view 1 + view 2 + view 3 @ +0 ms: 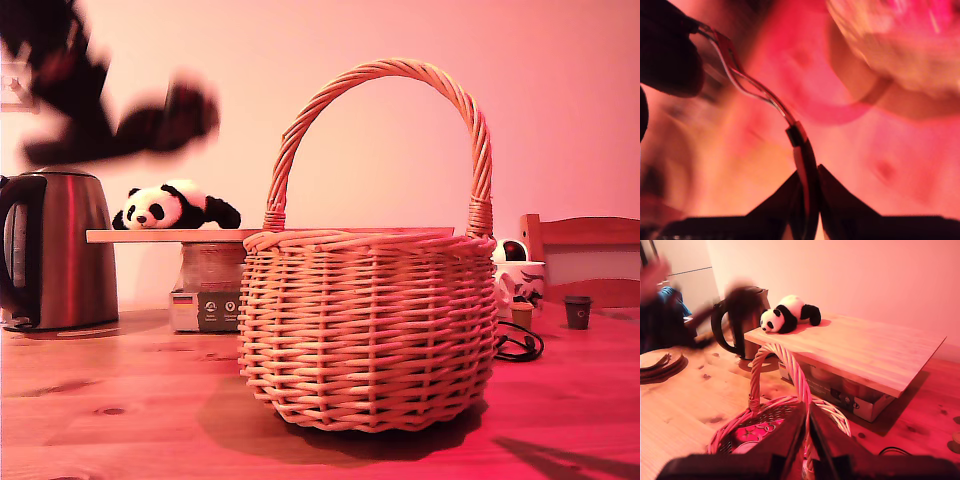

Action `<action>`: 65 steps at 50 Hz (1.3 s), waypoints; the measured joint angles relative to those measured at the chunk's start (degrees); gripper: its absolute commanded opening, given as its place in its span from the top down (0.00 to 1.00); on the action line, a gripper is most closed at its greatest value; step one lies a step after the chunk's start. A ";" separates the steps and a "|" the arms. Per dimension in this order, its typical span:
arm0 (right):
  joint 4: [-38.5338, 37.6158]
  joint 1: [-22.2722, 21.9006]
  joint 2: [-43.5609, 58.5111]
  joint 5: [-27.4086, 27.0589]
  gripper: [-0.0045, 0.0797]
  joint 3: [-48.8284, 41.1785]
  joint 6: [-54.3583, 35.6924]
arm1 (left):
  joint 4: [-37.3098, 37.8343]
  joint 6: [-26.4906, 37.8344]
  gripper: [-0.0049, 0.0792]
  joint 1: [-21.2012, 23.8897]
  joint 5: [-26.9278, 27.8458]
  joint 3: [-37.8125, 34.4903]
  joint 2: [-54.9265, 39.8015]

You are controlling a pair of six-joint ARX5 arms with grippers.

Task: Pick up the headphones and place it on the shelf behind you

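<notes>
1. Hanging blurred in the upper left of the exterior view, the headphones (pixel 185 115) are up in the air, above the kettle (pixel 65 250) and clear of the shelf (pixel 170 236).
2. The first wrist view shows my first gripper (pixel 809 167) pinched tight on the flat headband, with an ear cup dangling beyond it.
3. On the shelf's end nearest the kettle lies a toy panda (pixel 170 207). Beneath the plank sits a box (pixel 205 300) with a dark label strip; its printing is too small to read.
4. A wicker basket (pixel 370 330) fills the middle of the frame, in front of the shelf.
5. My second gripper (pixel 807 410) hovers over the basket's handle, its claw nearly closed with nothing seen in it.
6. At the lower right of the exterior view stand a patterned mug (pixel 520 280), a black cable (pixel 520 345), and a small dark cup (pixel 577 311) with a pale ring mark, before a chair (pixel 585 235).
</notes>
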State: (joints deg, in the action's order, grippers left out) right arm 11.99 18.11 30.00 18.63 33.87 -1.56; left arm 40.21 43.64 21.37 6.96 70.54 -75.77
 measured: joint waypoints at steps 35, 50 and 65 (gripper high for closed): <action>-0.39 0.00 0.00 0.00 0.96 0.00 0.00 | 8.63 0.04 0.97 0.37 3.80 30.08 -20.11; -0.39 0.00 0.00 0.02 0.96 0.00 0.00 | 10.58 0.04 0.97 0.90 7.17 40.63 -29.05; -1.01 0.00 0.00 0.24 0.96 0.00 0.00 | 7.48 -1.49 0.97 2.19 11.69 49.27 -38.36</action>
State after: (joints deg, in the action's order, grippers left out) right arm 10.98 18.11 30.00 18.87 33.87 -1.56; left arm 47.68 42.15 23.55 18.65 119.81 -114.13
